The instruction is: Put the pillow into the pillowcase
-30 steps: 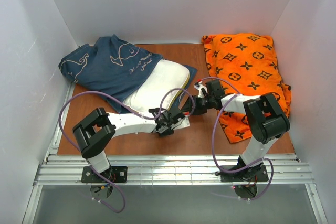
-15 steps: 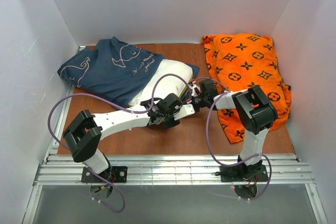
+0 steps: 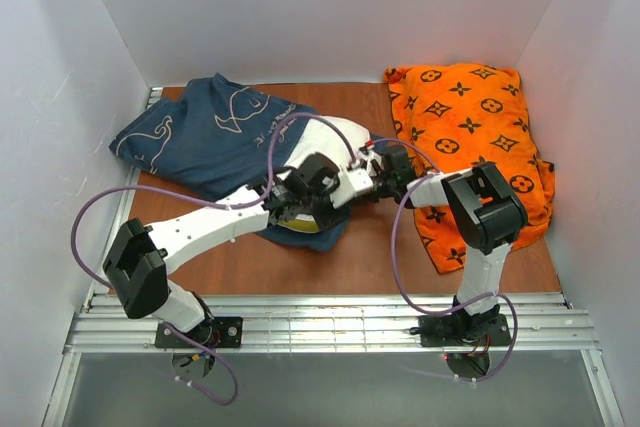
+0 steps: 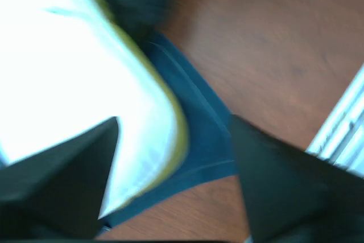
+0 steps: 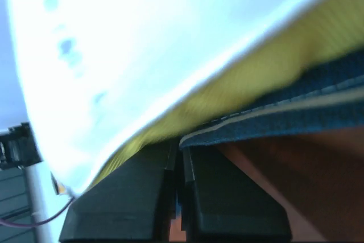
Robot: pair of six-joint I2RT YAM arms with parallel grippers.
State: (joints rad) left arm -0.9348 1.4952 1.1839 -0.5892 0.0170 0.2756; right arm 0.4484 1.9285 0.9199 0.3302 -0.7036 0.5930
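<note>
Top view: the pillowcase [image 3: 200, 137] lies toward the back left corner of the tabletop [image 3: 380, 257], with the pillow [image 3: 338, 135] largely hidden inside it; only a white corner shows at the open end, and a yellow sliver lower down. The left arm stretches low and diagonal from its base to the left gripper [image 3: 290, 212] at the case's near hem. The right arm folds at the elbow and reaches left to the right gripper [image 3: 362, 162] beside the pillow's corner. An orange patterned cloth fills the back right corner. Both sets of fingertips are covered by the wrists. Left wrist view, blurred: two dark fingers [image 4: 57, 186] stand wide apart, straddling the pillow's [image 4: 68, 83] yellow-edged corner and the navy hem [image 4: 199, 140]. Right wrist view: the fingers [image 5: 131, 197] are pressed together, the navy hem [image 5: 296, 112] running into the seam between them and apparently nipped there. The pillow [image 5: 142, 44] bulges above, cut off by the frame.
</note>
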